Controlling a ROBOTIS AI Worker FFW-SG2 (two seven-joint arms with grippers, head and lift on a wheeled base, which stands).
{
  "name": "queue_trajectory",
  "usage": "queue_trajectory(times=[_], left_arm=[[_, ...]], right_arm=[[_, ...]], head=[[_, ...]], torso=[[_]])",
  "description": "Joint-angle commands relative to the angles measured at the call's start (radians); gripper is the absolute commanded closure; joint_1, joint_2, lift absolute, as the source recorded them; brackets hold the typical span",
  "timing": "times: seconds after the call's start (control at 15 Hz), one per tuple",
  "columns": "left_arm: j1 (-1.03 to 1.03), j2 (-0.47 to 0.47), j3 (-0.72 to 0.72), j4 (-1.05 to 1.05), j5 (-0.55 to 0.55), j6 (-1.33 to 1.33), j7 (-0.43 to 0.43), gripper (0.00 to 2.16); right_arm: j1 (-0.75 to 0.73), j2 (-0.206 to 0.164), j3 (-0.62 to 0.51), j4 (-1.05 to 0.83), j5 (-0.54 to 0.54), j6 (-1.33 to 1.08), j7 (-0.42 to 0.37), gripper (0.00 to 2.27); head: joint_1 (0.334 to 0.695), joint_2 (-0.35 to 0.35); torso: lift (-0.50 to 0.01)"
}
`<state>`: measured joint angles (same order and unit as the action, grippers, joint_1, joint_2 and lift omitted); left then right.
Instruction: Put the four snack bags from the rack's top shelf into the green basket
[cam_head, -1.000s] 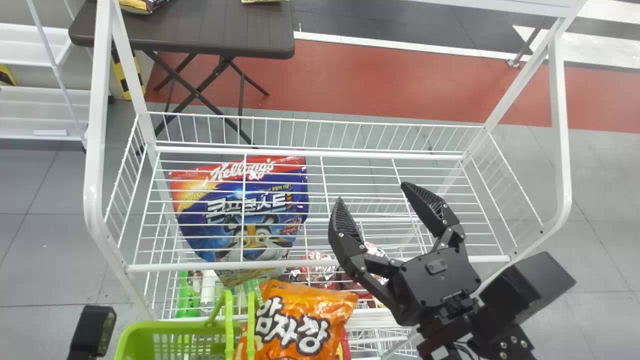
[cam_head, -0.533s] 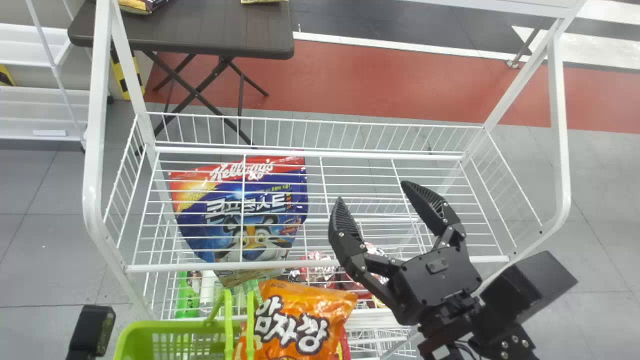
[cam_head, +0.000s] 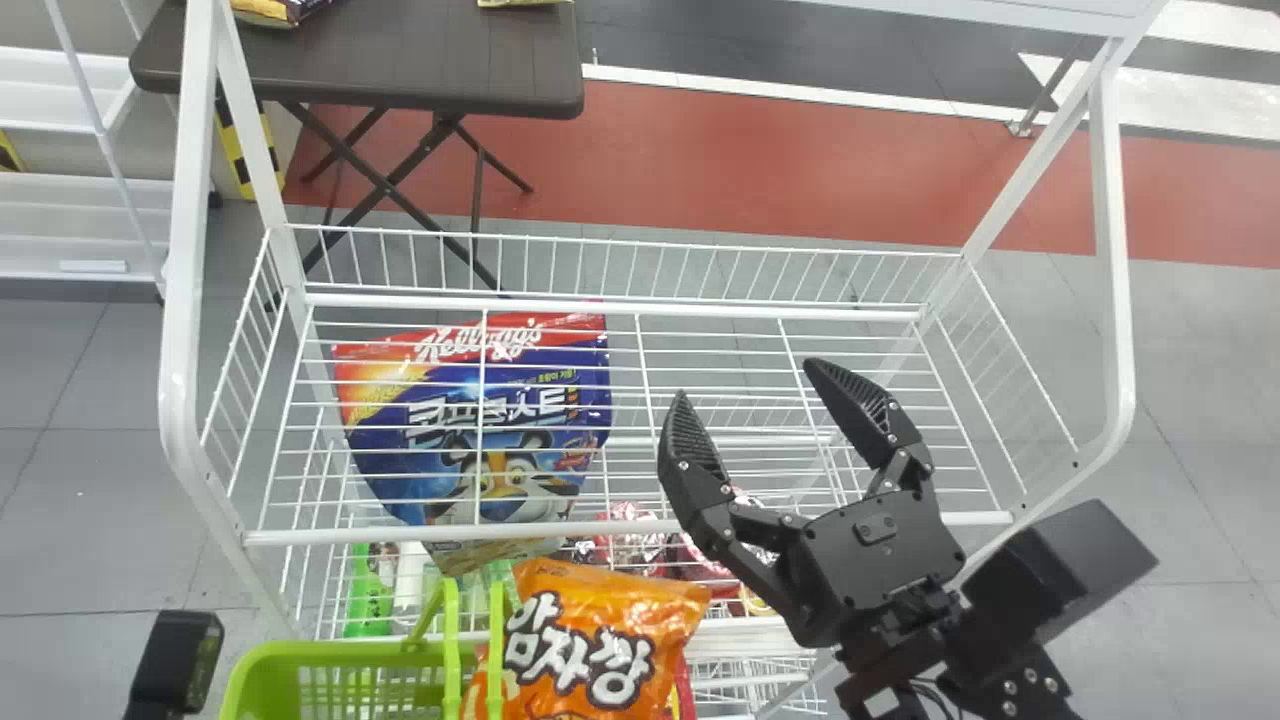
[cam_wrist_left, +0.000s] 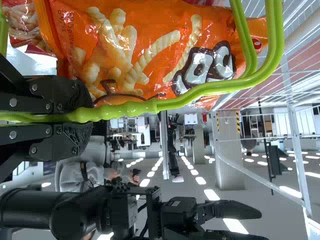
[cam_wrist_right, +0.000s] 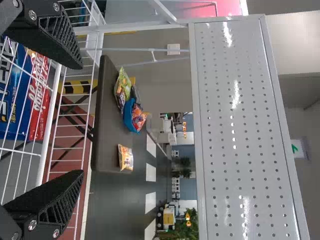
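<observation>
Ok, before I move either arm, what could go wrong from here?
The orange snack bag sticks out past the green basket's rim, so a tilt or bump might tip it out. The left gripper holds the basket by its handle, so the load could swing. The blue bag lies beneath the top shelf's wires; reaching down for it, the right gripper would probably hit them.
</observation>
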<state>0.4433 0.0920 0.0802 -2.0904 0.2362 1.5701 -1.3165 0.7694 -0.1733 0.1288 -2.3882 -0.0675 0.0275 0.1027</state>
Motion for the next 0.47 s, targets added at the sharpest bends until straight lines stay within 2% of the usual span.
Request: queue_trajectory(times=[0.0,0.4], left_arm=[[0.0,0.0,0.001,0.001,0.0,0.001,-0.001,2.14],[0.0,0.0,0.001,0.0,0.0,0.001,-0.003,2.14]], right_arm=[[0.001,0.0,-0.001,0.0,0.0,-0.001,0.0,0.06],[0.004,0.0,-0.003,-0.006,0.0,-0.001,0.0,0.06]], head=[[0.695,-0.199],[0.695,-0.201]], torso=[[0.0],[0.0]])
